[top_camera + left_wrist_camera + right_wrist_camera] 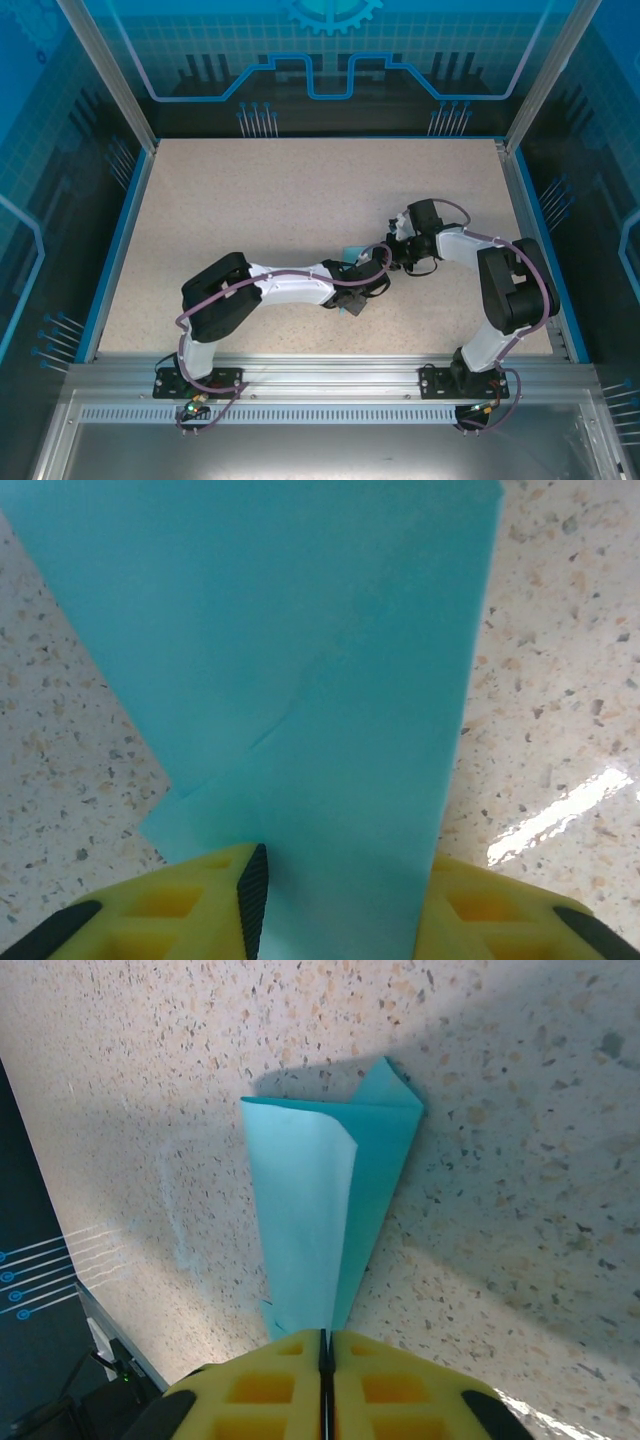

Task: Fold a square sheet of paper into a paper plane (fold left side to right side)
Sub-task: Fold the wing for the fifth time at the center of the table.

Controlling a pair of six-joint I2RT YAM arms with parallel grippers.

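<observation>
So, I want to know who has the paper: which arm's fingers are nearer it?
Right. The right fingers are pinched shut on the narrow end of the paper. The left fingers stand apart with the paper lying between them; whether they touch it is unclear.

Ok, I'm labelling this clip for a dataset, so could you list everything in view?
paper: one, light blue, folded, mid-table between the two grippers
table: one, speckled beige with blue edging, centre of the cell
panels: blue, printed, at the back and both sides of the table
rail: one, silver, along the near edge, carrying the arm bases
left arm: one, white and black, reaching right toward mid-table
right arm: one, white and black, bent back left toward mid-table
left gripper: one, yellow fingers apart, paper between them
right gripper: one, yellow fingers together on the paper's narrow end
</observation>
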